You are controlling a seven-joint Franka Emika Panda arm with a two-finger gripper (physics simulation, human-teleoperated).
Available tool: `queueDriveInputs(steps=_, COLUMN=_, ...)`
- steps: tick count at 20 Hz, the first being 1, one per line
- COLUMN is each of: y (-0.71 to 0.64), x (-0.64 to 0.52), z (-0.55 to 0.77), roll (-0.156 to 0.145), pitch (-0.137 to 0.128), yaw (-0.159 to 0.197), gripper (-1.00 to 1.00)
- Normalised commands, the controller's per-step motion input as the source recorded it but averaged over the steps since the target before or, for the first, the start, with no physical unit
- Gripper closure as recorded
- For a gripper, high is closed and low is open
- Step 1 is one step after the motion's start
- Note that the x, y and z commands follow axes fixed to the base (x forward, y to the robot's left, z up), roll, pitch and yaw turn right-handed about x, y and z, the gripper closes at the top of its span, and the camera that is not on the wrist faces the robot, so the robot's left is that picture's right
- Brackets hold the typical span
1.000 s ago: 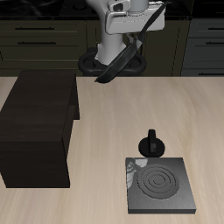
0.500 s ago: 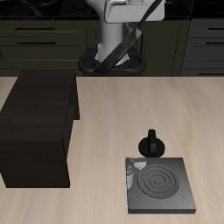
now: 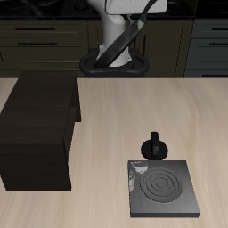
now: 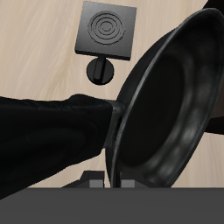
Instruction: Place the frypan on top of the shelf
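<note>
High above the table's back edge, hand (image 3: pixel 135 11) gripping the tilted frypan (image 3: pixel 118 44) — shelf (image 3: pixel 40 125) well below, apart

no readable text, no labels — no numbers, no signs

Both renders are evenly and softly lit — bright on the pale table (image 3: pixel 169 102), with no visible shadows beside the shelf (image 3: pixel 40 125) or under the stove plate (image 3: pixel 162 189). The exterior view is sharp but low in resolution, its upper band dim. In the wrist view the frypan (image 4: pixel 171 105) shows soft grey sheen along its rim — no blur.
</note>
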Motion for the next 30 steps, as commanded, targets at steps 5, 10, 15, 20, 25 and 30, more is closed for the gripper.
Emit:
queueDriveInputs(steps=5, y=-0.13, x=0.02, z=0.17, roll=-0.028, pitch=-0.026, yaw=-0.006, gripper=1.00)
queueDriveInputs(steps=10, y=-0.33, x=0.16, z=0.24, roll=-0.085, pitch=-0.044, yaw=-0.007, gripper=1.00)
queueDriveInputs(steps=15, y=-0.37, x=0.21, z=0.19, roll=-0.088, pitch=-0.020, yaw=-0.028, gripper=1.00)
queueDriveInputs(steps=20, y=-0.41, x=0.24, z=0.16, roll=-0.105, pitch=-0.036, yaw=-0.016, gripper=1.00)
queueDriveInputs(steps=25, y=-0.45, x=0.29, z=0.06, roll=-0.103, pitch=0.001, yaw=-0.035, gripper=1.00)
queueDriveInputs(steps=30, y=-0.28, x=0.22, z=0.01, roll=-0.066, pitch=0.000, yaw=-0.015, gripper=1.00)
